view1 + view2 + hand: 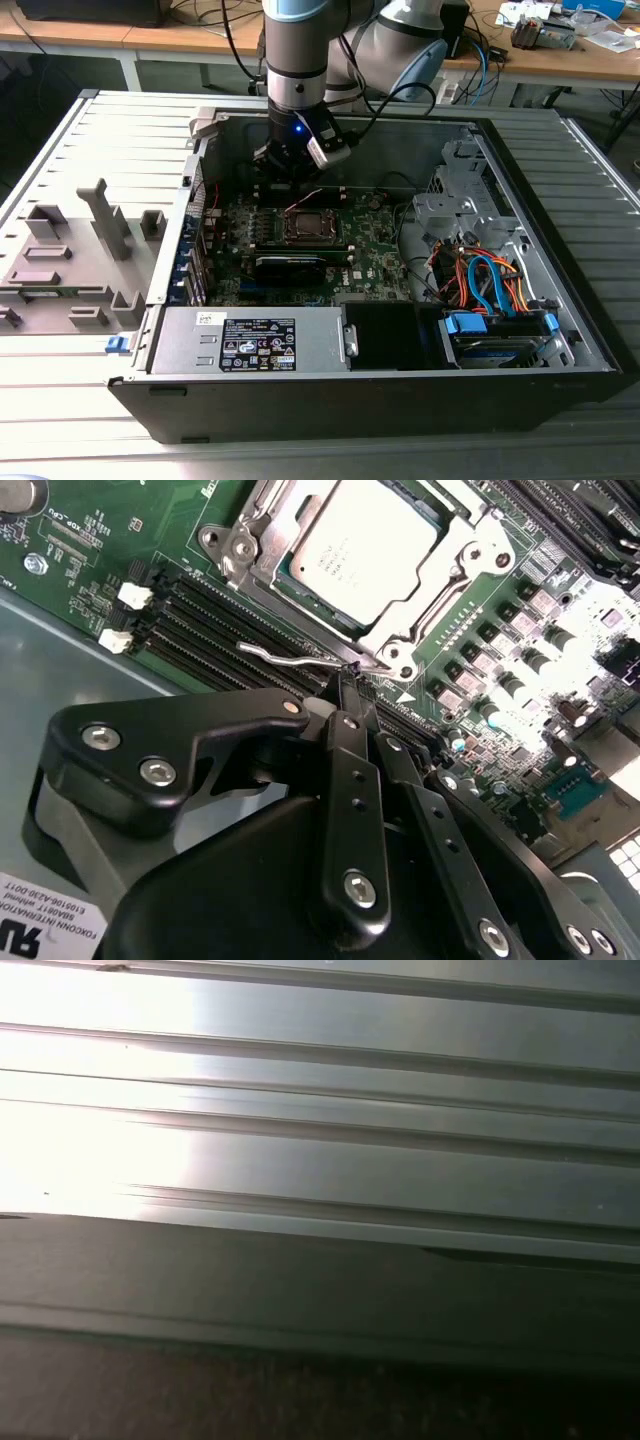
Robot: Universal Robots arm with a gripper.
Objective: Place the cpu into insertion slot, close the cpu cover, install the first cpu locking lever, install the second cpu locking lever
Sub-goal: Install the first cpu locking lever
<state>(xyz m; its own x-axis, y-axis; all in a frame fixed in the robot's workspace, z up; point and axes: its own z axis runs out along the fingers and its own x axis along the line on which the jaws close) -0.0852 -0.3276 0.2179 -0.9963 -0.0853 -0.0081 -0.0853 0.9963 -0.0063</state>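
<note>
The cpu (365, 545) already sat in the insertion slot (307, 224), framed by the closed cpu cover (440, 585), in the second wrist view. The fingers (345, 695) were drawn together to a narrow tip touching the thin wire locking lever (290, 660) beside the socket's corner; whether they pinched it or only pressed on it could not be told. The wire looked springy, so it could have slipped off the tip and snapped back, or the tip could have skidded onto the green circuit board (120, 530) and the black memory slots (215, 615) beside it.
</note>
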